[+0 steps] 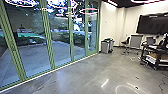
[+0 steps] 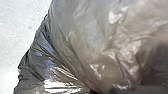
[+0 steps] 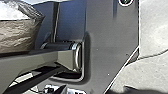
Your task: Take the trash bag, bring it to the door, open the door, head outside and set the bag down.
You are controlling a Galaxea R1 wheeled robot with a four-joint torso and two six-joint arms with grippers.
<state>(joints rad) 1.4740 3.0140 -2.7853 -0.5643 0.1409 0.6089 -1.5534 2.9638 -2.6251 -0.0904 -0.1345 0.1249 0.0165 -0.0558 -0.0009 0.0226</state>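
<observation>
bag point(image 2: 100, 50): right up close to the left wrist cam, over pale floor | left gripper, right gripper: honestly can't tell if open or closed | green-framed glass point(image 1: 47, 32): robot's left, paved yard point(image 1: 32, 57) outside | bins point(image 1: 106, 47): past its far end

Pinkish-white ceiling lights point(image 1: 112, 3) are glowing and reflecting in the glass panels point(image 1: 60, 35); pale streaks are shining on the gray floor point(image 1: 75, 77); glare is whitening the trash bag's point(image 2: 62, 86) creases.
</observation>
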